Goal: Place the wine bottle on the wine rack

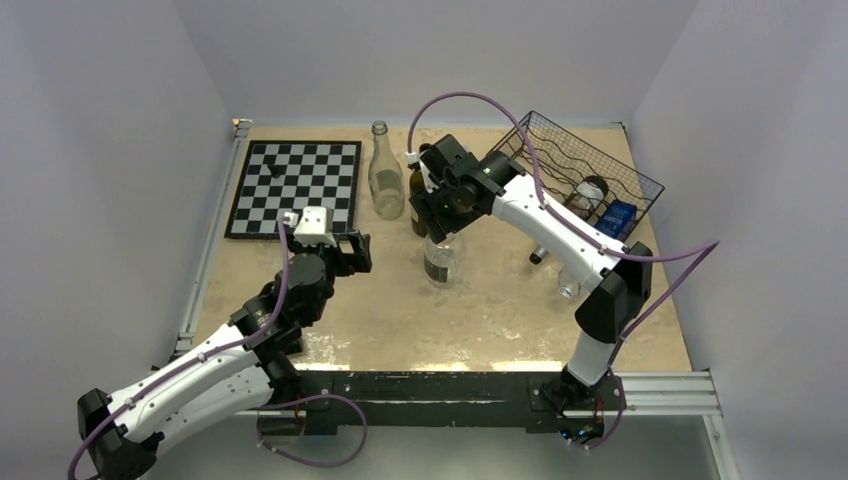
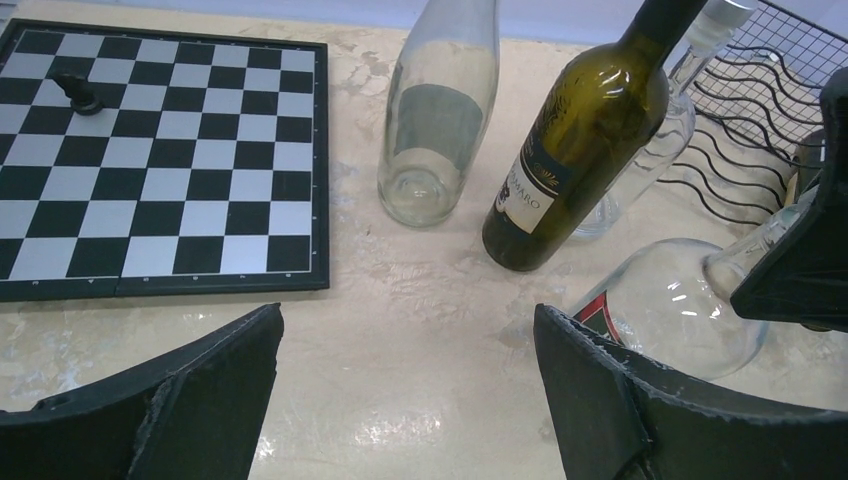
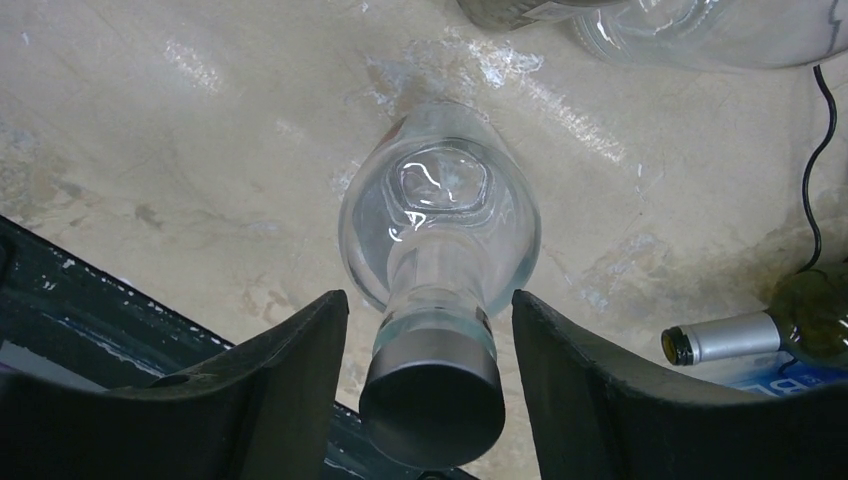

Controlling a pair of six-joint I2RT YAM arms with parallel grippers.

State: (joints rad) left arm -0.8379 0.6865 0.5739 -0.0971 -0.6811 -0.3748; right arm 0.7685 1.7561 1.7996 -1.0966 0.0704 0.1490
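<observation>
A clear wine bottle [image 1: 441, 262] with a dark cap [image 3: 432, 395] stands upright mid-table. My right gripper [image 1: 437, 215] hangs right over it. In the right wrist view its fingers [image 3: 300, 370] stand on either side of the bottle's neck [image 3: 435, 300], a small gap showing on each side, so the right gripper [image 3: 428, 300] is open. The black wire wine rack [image 1: 580, 165] sits at the back right and holds a dark bottle [image 1: 592, 190] and another one. My left gripper [image 2: 408, 315] is open over bare table, left of the bottles.
A chessboard [image 1: 295, 187] with one dark piece lies at the back left. A tall clear bottle [image 2: 440, 110] and a dark green bottle [image 2: 575, 150] stand behind the capped one. Two bottles [image 1: 540, 255] lie in the rack, their necks sticking out at the front.
</observation>
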